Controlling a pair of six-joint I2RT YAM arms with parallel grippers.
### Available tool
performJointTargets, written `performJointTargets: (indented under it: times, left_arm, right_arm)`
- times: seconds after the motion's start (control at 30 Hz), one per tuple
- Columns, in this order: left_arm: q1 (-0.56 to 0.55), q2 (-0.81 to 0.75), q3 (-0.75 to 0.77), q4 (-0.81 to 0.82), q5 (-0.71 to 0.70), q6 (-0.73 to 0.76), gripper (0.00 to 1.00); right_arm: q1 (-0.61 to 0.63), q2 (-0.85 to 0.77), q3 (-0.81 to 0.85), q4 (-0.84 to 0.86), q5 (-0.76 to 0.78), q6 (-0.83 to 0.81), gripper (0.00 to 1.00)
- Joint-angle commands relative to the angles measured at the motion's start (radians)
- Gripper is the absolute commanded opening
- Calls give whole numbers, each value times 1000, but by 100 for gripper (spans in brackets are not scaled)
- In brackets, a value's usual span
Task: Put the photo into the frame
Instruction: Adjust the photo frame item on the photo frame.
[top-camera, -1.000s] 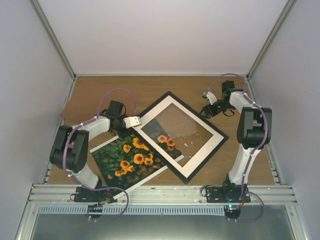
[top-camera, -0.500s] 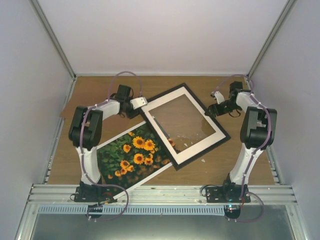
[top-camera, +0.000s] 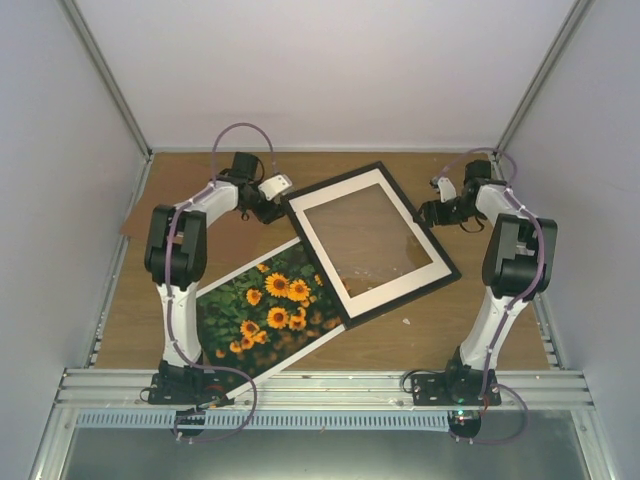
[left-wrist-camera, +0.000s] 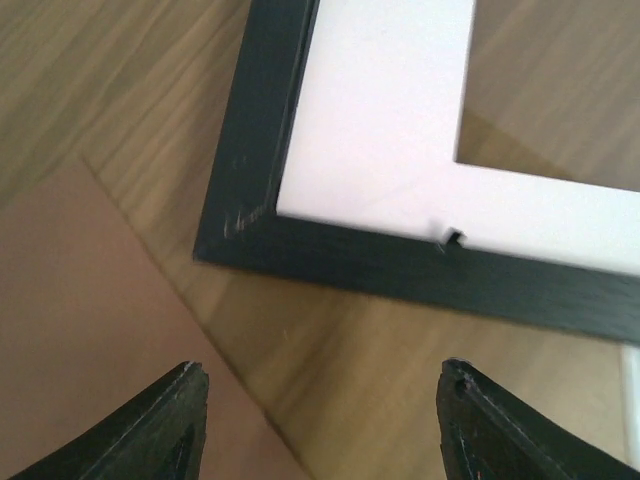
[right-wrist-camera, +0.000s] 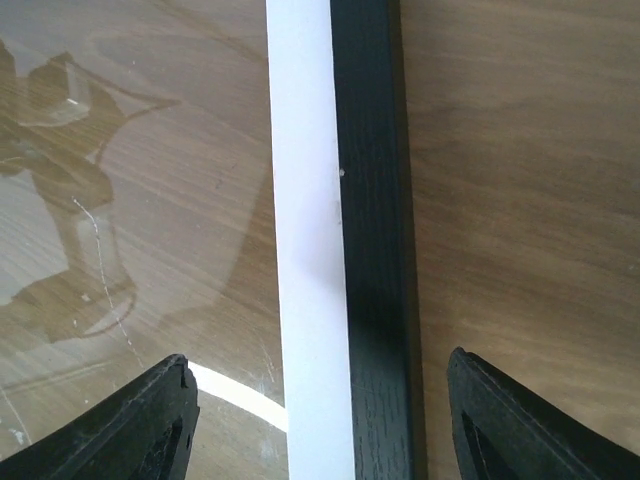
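The frame (right-wrist-camera: 375, 250) is black wood with visible grain, matt. The mat (right-wrist-camera: 305, 250) is smooth white card. The pane (right-wrist-camera: 130, 200) is glossy and reflective, the table (right-wrist-camera: 520, 200) wood-grain.

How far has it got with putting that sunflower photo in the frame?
Hardly begun. Done: nothing yet; the photo lies flat on the table outside the frame, one edge at the frame's near side. In hand: the left gripper and right gripper hover open at opposite sides of the frame, holding nothing. Left: get the photo behind the white mat and close it up.
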Motion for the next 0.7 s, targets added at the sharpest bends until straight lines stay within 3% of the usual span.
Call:
performJointTargets:
  times: [0.0, 0.13, 0.43, 0.53, 0.6, 0.67]
  left_arm:
    - [87, -149, -61, -140, 193, -126, 64]
    - [155, -265, -180, -195, 245, -159, 64]
    - [167, -521, -505, -181, 131, 36, 64]
    - [116, -504, -481, -101, 54, -74, 62]
    - [68, -445, -385, -62, -87, -226, 68]
    - [53, -377, -258, -82, -114, -425, 70]
  right_arm:
    - [-14, 30, -35, -19, -56, 32, 69]
    - [-14, 21, -82, -42, -96, 8, 68]
    - [-17, -128, -133, -9, -152, -127, 69]
    - [-3, -149, -127, 36, -106, -123, 69]
    - [7, -148, -120, 62, -42, -83, 69]
    - [7, -148, -123, 92, -4, -38, 69]
